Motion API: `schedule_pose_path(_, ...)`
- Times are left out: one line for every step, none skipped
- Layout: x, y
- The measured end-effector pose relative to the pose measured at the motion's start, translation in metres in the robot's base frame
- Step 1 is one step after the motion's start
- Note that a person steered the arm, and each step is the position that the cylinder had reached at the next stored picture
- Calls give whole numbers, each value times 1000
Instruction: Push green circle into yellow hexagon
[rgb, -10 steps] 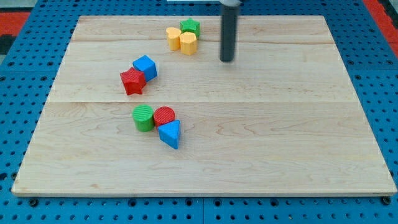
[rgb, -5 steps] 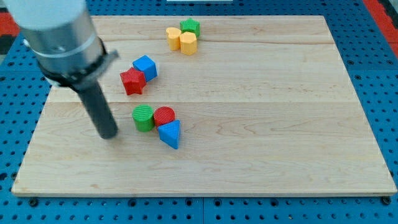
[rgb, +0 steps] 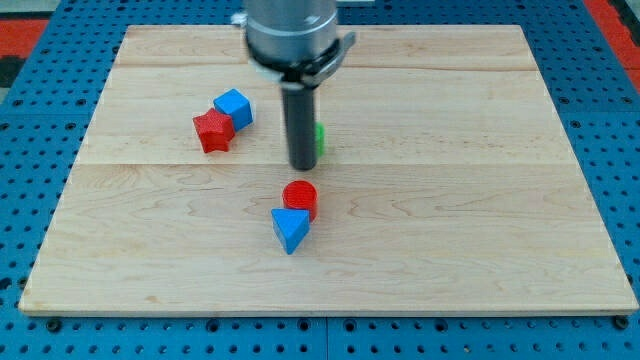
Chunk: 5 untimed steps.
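The green circle (rgb: 319, 140) shows only as a thin green sliver at the right side of my rod, near the board's middle. My tip (rgb: 302, 166) rests on the board just below and left of that sliver, touching or almost touching it. The yellow hexagon does not show; the arm's grey body (rgb: 295, 35) covers the top middle of the board where it stood.
A red circle (rgb: 299, 197) and a blue triangle (rgb: 291, 229) touch each other just below my tip. A red star (rgb: 212, 131) and a blue cube (rgb: 233, 107) sit together at the left. The wooden board (rgb: 480, 200) lies on a blue pegboard.
My tip swept from the left of the green circle to the board's middle. The green circle moved up and right. The red circle and blue triangle shifted right. The arm now hides the yellow blocks.
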<state>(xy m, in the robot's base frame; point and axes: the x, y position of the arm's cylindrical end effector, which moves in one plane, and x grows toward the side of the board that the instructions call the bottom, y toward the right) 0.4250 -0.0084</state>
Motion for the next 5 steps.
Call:
schedule_pose_path(-62,17)
schedule_pose_path(-102,20)
schedule_pose_path(-100,36)
schedule_pose_path(-100,54)
schedule_pose_path(-99,67)
